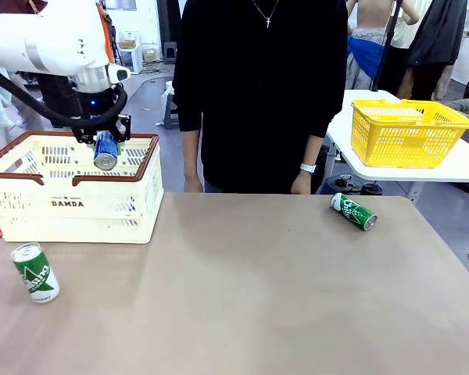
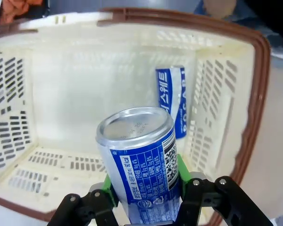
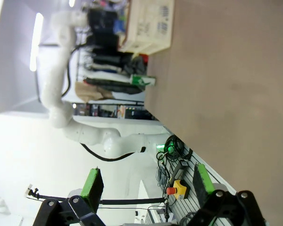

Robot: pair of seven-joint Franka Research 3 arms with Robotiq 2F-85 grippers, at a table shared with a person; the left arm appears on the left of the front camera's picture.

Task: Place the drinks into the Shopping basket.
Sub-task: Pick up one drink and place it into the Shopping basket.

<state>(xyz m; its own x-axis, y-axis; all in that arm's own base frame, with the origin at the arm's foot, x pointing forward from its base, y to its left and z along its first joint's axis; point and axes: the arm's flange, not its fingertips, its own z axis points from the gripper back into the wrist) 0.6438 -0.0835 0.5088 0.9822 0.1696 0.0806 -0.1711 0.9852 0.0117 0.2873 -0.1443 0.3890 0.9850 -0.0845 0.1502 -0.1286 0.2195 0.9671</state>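
The left jaws pinch a blue can [image 2: 141, 165] between green pads [image 2: 181, 165], holding it tilted at the rim of the open Shopping basket [image 1: 78, 205]. Beyond the held can, a second blue can [image 2: 172, 101] rests inside the basket by a perforated wall. The right jaws stand spread wide, off the table's [image 1: 242, 289] edge. Below the left jaws and outside the basket, a green can [image 1: 35, 273] stands upright on the table just beside its front wall. Another green can [image 1: 352, 211] lies on its side well apart, across the table.

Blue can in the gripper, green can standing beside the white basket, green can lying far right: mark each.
blue can [image 1: 105, 151]: front view, its side.
standing green can [image 1: 37, 275]: front view, its label.
lying green can [image 1: 352, 211]: front view, its label.
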